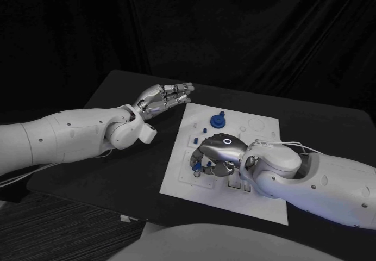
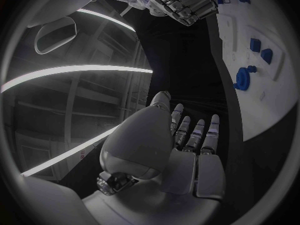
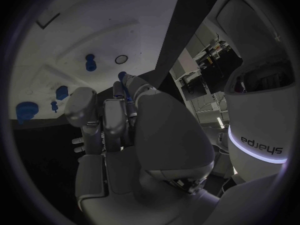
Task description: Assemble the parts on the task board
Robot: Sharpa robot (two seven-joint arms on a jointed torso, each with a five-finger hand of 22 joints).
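The white task board [image 1: 262,128] is seen lying in the middle of the black bench [image 1: 117,98], with small blue parts set on it. Near its far edge a round blue part with a knob [image 1: 217,119] is found, and in the left wrist view the same piece [image 2: 242,78] is seen beside two smaller blue blocks [image 2: 261,50]. A few tiny blue parts [image 1: 194,140] are lined along the board's left side. The right robot hand [image 1: 215,155] is held over the board's left middle, palm down, with its fingers curled downward towards the board surface; a small blue part [image 1: 196,167] is seen right at its fingertips, but whether it is pinched or merely touched cannot be told. In the right wrist view the right robot hand [image 3: 119,130] is shown with fingers drawn in together, a slim blue piece [image 3: 123,77] appearing just past its fingertips, and further blue parts [image 3: 90,62] are scattered on the board [image 3: 75,30] beyond. The left robot hand [image 1: 164,98] is held above the bench, just off the board's far left corner, with fingers straight, spread slightly, and nothing held. In its own wrist view the left robot hand [image 2: 187,135] is seen flat and extended over the dark bench, beside the board's edge [image 2: 250,110].
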